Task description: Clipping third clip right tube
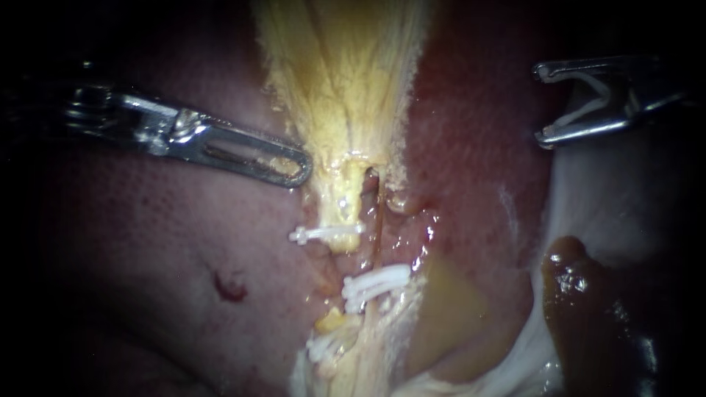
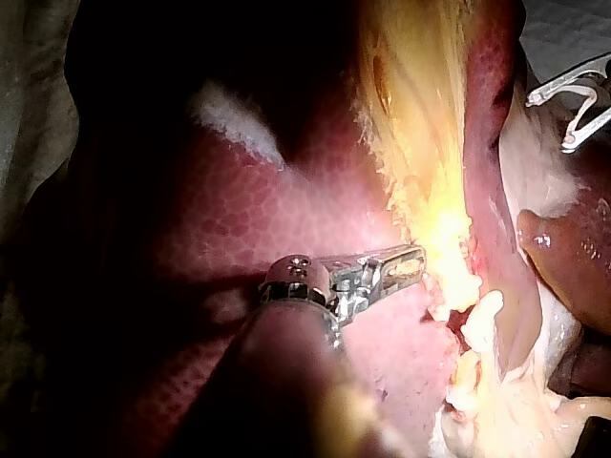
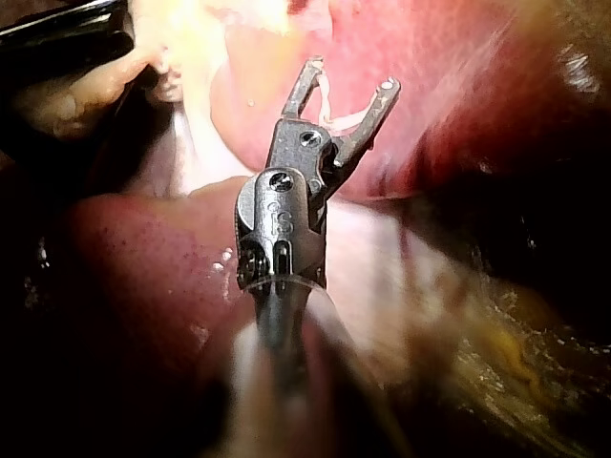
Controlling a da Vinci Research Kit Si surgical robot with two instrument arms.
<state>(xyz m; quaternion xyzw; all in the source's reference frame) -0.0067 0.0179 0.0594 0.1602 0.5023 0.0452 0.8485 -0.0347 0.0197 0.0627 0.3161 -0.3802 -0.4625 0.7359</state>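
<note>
While R instrument jaws grip a clip, right tube lies well apart.

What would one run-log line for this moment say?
left instrument: tip at gallbladder edge | right instrument: clip held in jaws, apart from tubes

Left instrument left of gallbladder, clip in right instrument, far right

The liver bears a small red spot; a dark lump, perhaps tissue, lies well apart.
</note>
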